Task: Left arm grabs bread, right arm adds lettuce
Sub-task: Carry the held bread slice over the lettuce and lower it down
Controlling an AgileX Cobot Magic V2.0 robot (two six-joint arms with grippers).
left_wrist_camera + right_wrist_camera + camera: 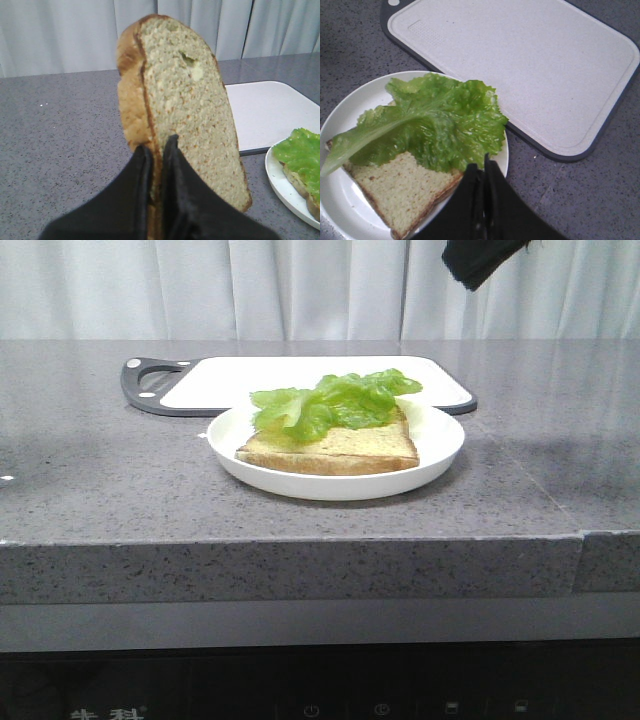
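Note:
In the left wrist view my left gripper [157, 142] is shut on the bread [185, 110], a thick slice with a brown crust and a small dent. It is held upright on edge above the counter. The left gripper is out of the front view. The lettuce [335, 400] lies spread over a thinner slice [350, 450] on a white plate [440, 445]. In the right wrist view my right gripper [481, 165] is shut and empty, above the plate's rim [340, 115] beside the lettuce [435, 125]. Only a black part of the right arm [480, 260] shows at the front view's top right.
A white cutting board with a dark rim [300, 375] lies just behind the plate on the grey stone counter [100, 470]. It also shows in the right wrist view [520, 65]. A white curtain hangs behind. The counter's front edge is near the plate.

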